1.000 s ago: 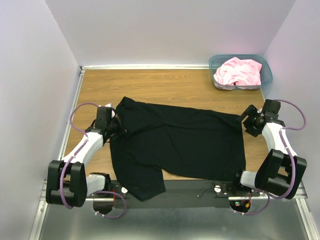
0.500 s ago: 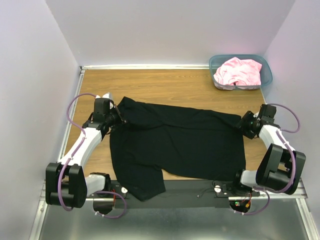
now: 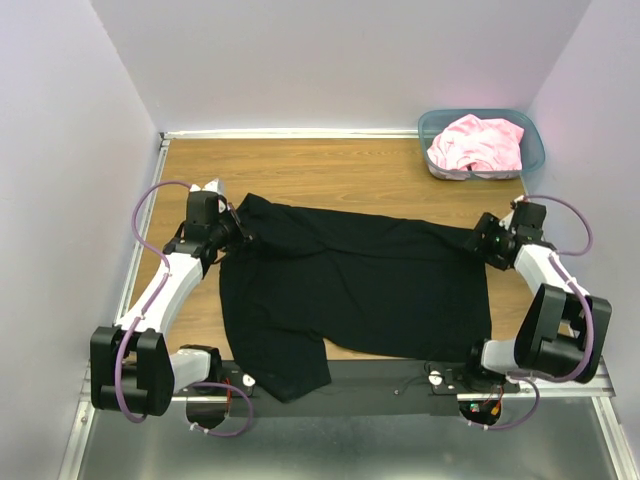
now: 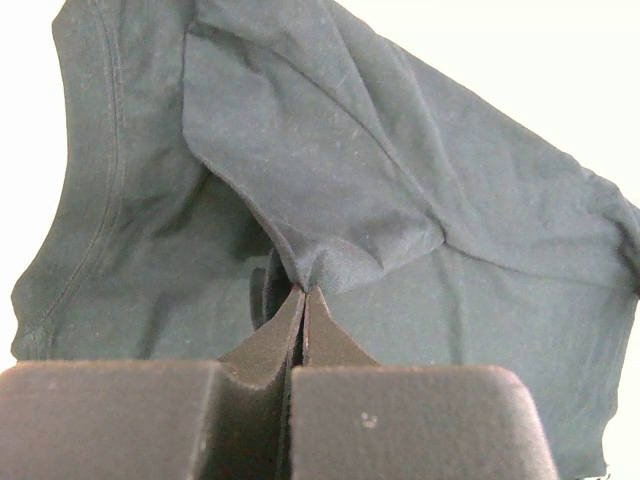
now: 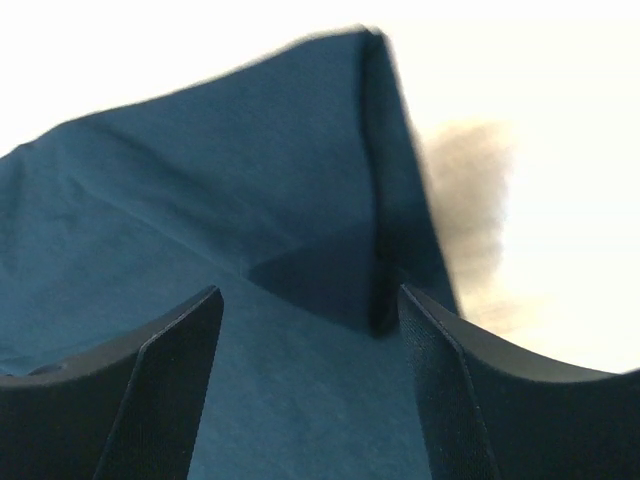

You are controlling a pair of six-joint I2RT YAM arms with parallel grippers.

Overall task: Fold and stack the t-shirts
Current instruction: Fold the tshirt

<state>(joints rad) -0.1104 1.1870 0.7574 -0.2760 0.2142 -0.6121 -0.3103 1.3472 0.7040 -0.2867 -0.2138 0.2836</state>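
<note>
At the left side of the wooden desk, the left end effector reaches in toward the upper left corner of the black t-shirt. In the left wrist view its two fingers are pressed together with no gap, pinching a small gathered fold of the black cloth right at their tips, so it is closed and gripping the shirt. The fabric beyond the pinch rises in a loose, creased flap, with a stitched hem running down the left side of that view. The black t-shirt lies spread wide across the middle of the desk, mostly flat. Its near left portion hangs over the desk's front edge onto the dark rail between the arm bases. At the shirt's upper right corner sits the right end effector, pointing left at the cloth. In the right wrist view its fingers stand well apart, open, and the folded corner edge of the shirt lies between and just ahead of them; neither finger visibly clamps it. In the far right corner of the desk, well apart from the black shirt, stands a teal bin holding the crumpled pink t-shirt.
</note>
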